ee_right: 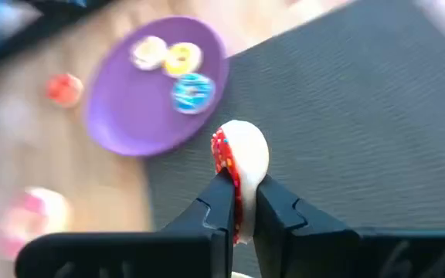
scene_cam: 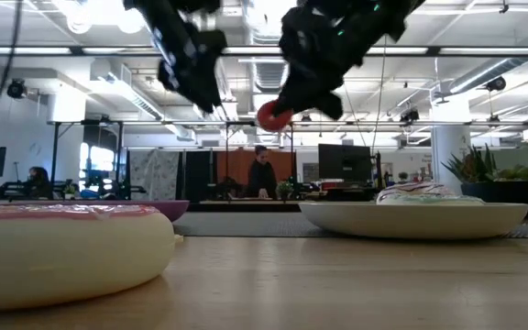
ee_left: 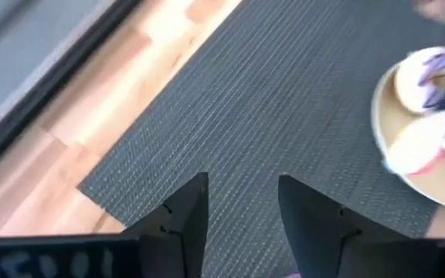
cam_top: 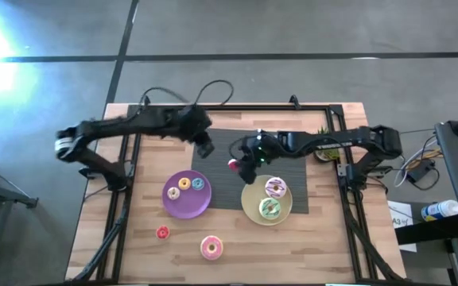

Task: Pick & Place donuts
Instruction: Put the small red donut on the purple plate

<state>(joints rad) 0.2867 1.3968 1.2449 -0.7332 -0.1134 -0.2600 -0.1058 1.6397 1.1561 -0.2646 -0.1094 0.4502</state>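
Note:
My right gripper (ee_right: 242, 191) is shut on a tiny red-iced donut (ee_right: 234, 154) and hovers over the dark mat, between the purple plate (cam_top: 183, 205) and the pale-yellow plate (cam_top: 249, 208). My left gripper (ee_left: 242, 197) is open in the air above the mat's left part (cam_top: 205, 148). Three tiny donuts, two yellowish and one blue (ee_right: 192, 93), lie on the purple plate. A white streaked donut (cam_top: 275, 187) and a green one (cam_top: 269, 209) lie on the pale-yellow plate. A pink donut (cam_top: 211, 248) and a tiny red one (cam_top: 162, 232) lie flat on the wood. My right gripper pinches the tiny red donut between its two fingers, across the ring's lower rim (ee_right: 236, 185). The ring stands on edge between the fingertips (ee_right: 221, 194), red icing to one side and cream underside to the other. It is lifted clear of the mat (scene_cam: 271, 115).
The dark mat (cam_top: 293, 171) covers the table's middle and far part, and the pale-yellow plate sits on its near right corner. A black metal frame (cam_top: 126, 171) runs along the table's sides. A small potted plant (cam_top: 324, 151) stands at the far right.

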